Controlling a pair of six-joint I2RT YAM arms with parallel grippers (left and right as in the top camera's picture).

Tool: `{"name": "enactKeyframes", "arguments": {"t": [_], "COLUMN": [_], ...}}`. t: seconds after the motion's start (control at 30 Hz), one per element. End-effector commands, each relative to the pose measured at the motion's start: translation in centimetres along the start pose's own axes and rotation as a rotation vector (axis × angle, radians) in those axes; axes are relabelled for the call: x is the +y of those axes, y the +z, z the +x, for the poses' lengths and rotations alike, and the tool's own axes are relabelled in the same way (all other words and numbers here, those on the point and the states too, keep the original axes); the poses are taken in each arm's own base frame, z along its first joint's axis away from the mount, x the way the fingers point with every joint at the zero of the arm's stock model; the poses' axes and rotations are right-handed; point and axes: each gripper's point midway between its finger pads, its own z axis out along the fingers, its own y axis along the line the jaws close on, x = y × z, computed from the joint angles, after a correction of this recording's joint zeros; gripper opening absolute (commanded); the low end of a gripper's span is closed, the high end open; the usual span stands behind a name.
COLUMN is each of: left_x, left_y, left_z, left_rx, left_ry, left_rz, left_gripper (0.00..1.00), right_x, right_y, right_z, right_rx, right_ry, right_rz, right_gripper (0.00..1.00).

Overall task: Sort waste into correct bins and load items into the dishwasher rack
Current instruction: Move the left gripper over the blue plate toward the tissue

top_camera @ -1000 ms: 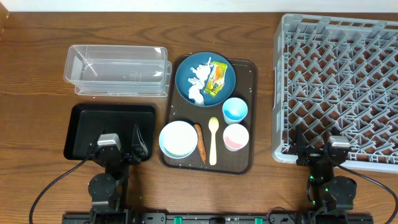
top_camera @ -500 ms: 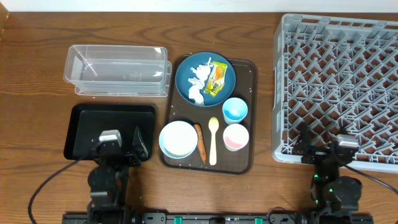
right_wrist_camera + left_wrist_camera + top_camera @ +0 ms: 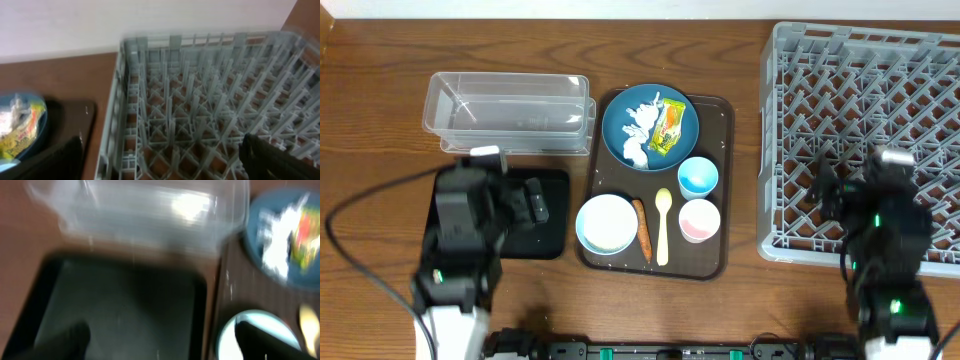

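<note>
- Overhead, the brown tray [image 3: 715, 110] sits mid-table between the two bins and the rack [image 3: 768, 150], and everything to be sorted lies on it.
- The plate [image 3: 689, 122] fills the tray's far end, with the tissue [image 3: 638, 138] and the wrapper [image 3: 668, 128] lying on it side by side.
- The tissue looks soft and nearly weightless, so a pinch on top of the bunch should do. The wrapper looks thin and slick and is best nipped at a raised edge.
- The carrot stick [image 3: 642, 228] lies just beside the bowl [image 3: 607, 223] at the tray's near left corner. It is thin, probably rolls, and should be gripped across its middle.
- The spoon [image 3: 663, 225] lies flat between the stick and the pink cup [image 3: 699, 220], with little to get under. The handle is the likely hold.
- The blue cup [image 3: 698, 177] and the pink cup stand along the right edge. They look light, and one finger inside the rim should hold them.
- The plate and bowl look stiff and smooth, the plate the heaviest. The rim is the only hold, once the waste is off.
- The left claw [image 3: 165, 347] hangs over the black tray [image 3: 555, 215], near the clear tub [image 3: 440, 105], fingers wide apart with nothing between them.
- The right claw [image 3: 162, 162] hangs over the rack's near left corner, also spread and empty.
</note>
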Motion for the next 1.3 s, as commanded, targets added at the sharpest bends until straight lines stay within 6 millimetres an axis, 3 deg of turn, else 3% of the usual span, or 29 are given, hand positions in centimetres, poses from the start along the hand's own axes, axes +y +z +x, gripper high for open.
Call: {"name": "enactKeyframes", "arguments": {"t": [0.0,0.13,0.27,0.6,0.8,0.9,1.1,1.27], "left_x": [-0.9,-0.9,-2.1,-4.1,-8.7,-11.9,-18.4,-22.0], "left_y": [-0.7,-1.2,-1.1,1.3,4.4,6.8,11.9,16.3], "left_z": [-1.3,-1.3,-2.1,-7.5,-11.6,-12.5,-10.6,-8.4], "left_rx": [0.108,0.24,0.243,0.123,0.1,0.094,0.107,0.122], "left_ry": [0.005,0.003,-0.005,0.021,0.158,0.216,0.341,0.387], "left_rz": [0.033,0.018,0.087,0.141,0.183,0.206,0.286,0.323], "left_gripper": [0.94,0.94,0.94,0.94,0.93,0.93,0.93,0.93], "right_x": [0.9,0.8,0.8,0.8,0.8,0.8,0.7,0.7], "right_y": [1.2,2.7,3.9,3.9,3.9,3.8,3.7,3.6], "right_z": [-0.7,-0.3,-0.1,-0.2,-0.1,0.1,0.5,0.5], "right_rx": [0.12,0.276,0.336,0.333,0.336,0.344,0.362,0.364], "right_ry": [-0.045,-0.091,-0.098,-0.098,-0.098,-0.099,-0.101,-0.102], "right_rz": [-0.016,0.01,0.022,0.021,0.021,0.022,0.023,0.023], "right_gripper": [0.99,0.99,0.99,0.99,0.99,0.99,0.99,0.99]}}
